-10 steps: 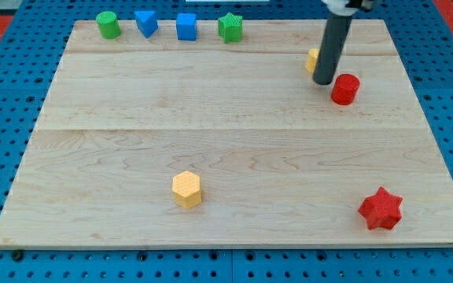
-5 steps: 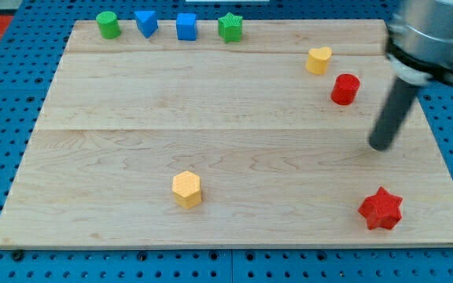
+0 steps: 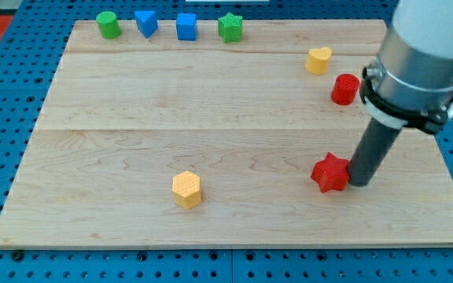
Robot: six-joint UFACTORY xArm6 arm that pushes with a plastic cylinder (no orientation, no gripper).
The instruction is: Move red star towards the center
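Note:
The red star (image 3: pixel 329 173) lies on the wooden board (image 3: pixel 132 149), right of the board's middle and a little below it. My tip (image 3: pixel 359 182) rests against the star's right side. The rod rises from there toward the view's upper right, under the large grey arm body.
A red cylinder (image 3: pixel 344 89) and a yellow heart (image 3: pixel 318 60) sit at the upper right. A yellow hexagon (image 3: pixel 186 189) lies at the lower middle. Along the top edge stand a green cylinder (image 3: pixel 108 24), a blue block (image 3: pixel 146 23), a blue cube (image 3: pixel 185 26) and a green star (image 3: pixel 230 27).
My tip swung from beside the red cylinder down to the lower right. It has pushed the red star up and to the left from the bottom right corner.

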